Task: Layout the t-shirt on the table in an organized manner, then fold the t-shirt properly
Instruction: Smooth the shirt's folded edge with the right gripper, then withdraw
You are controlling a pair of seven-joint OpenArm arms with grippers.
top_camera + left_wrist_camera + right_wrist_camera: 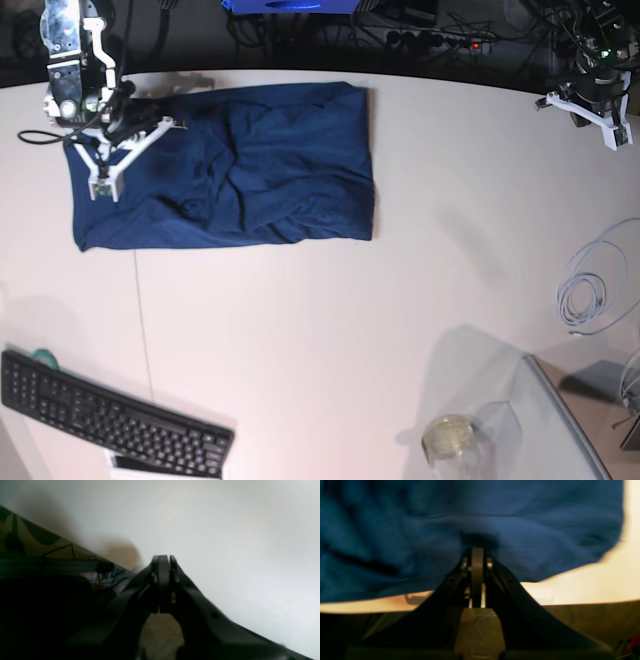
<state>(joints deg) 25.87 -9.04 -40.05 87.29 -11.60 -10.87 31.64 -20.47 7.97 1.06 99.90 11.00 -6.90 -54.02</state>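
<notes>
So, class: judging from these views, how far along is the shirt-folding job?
Done: the t-shirt lies on the table as a rough rectangle, sleeves tucked in, still wrinkled. In hand: the right end effector, shut, sits at the shirt's edge. The left end effector is shut over bare table. Left: smoothing and final folds.

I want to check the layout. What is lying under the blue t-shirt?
Only the white table shows around the t-shirt. Whatever lies beneath the wrinkled cloth is covered, so nothing more can be seen.
</notes>
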